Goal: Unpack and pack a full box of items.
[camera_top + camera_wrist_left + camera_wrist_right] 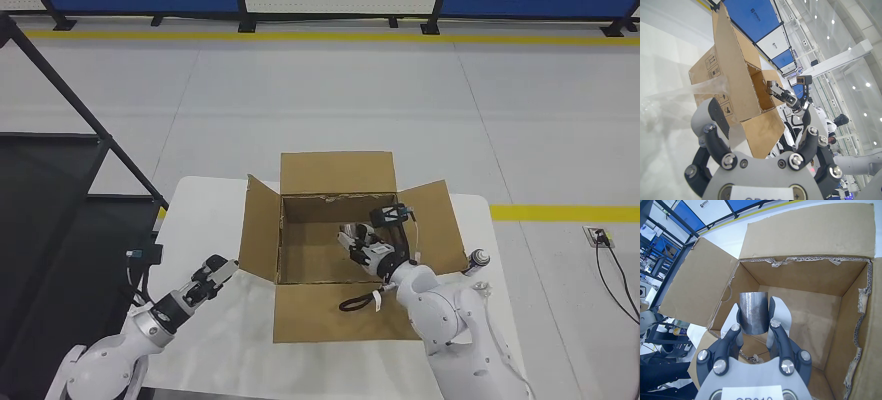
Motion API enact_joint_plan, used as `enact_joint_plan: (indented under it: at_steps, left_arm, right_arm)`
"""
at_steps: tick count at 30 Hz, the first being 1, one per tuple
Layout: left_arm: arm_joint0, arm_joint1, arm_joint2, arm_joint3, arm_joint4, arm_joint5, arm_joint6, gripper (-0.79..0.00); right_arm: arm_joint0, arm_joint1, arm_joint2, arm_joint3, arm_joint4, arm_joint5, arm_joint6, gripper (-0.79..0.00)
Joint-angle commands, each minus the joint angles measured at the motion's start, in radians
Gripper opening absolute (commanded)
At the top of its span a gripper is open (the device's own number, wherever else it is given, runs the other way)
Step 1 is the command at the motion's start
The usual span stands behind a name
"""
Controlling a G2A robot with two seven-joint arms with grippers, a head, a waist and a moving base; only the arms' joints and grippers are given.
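Note:
The open cardboard box (310, 262) stands in the middle of the white table (205, 225), all flaps folded outward. My right gripper (754, 308) is over the box's inside, shut on a short grey metal cylinder (753, 315) held upright between its pads. What I see of the box floor (810, 321) is bare. The left wrist view shows the same cylinder (771, 84) above the box opening. My left gripper (762, 126) hangs open left of the box (738, 75), near its left flap, with nothing between its fingers (718, 115). In the top view it (222, 268) is over the table.
A small bottle (477, 261) stands on the table right of the box. A black looped cable (352, 301) lies over the front flap. A clear plastic sheet (677, 92) lies on the table by the box's left side. A black frame (60, 200) stands left of the table.

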Motion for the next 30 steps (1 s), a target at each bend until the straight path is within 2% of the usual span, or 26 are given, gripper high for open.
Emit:
enact_joint_plan:
  at_steps: [1, 5, 10, 13, 17, 22, 30]
  left_arm:
    - [-0.003, 0.0, 0.007, 0.005, 0.003, -0.001, 0.002, 0.0]
    - [-0.011, -0.001, 0.023, 0.007, 0.005, -0.001, -0.009, 0.0]
    - [-0.021, 0.0, 0.034, 0.013, 0.007, -0.006, -0.022, 0.0]
    - [-0.024, 0.001, 0.035, 0.016, 0.003, -0.007, -0.029, 0.0]
    - [-0.025, 0.002, 0.034, 0.019, -0.004, -0.012, -0.037, 0.0]
    - [-0.03, 0.003, 0.034, 0.025, -0.016, -0.022, -0.044, 0.0]
    - [-0.037, 0.006, 0.036, 0.029, -0.022, -0.027, -0.06, 0.0]
  right_arm:
    - [0.0, 0.0, 0.0, 0.0, 0.0, 0.0, 0.0, -0.785]
    - [-0.007, 0.003, -0.014, -0.022, -0.032, -0.036, -0.01, -0.785]
    - [-0.031, 0.016, -0.003, -0.167, -0.145, -0.031, 0.05, -0.785]
    - [-0.05, 0.028, 0.029, -0.282, -0.198, -0.035, 0.176, -0.785]
    - [-0.067, 0.047, 0.112, -0.421, -0.193, -0.084, 0.426, -0.785]
    - [-0.082, 0.069, 0.217, -0.51, -0.194, -0.118, 0.669, -0.785]
    - [-0.148, 0.104, 0.416, -0.56, -0.139, -0.221, 0.886, -0.785]
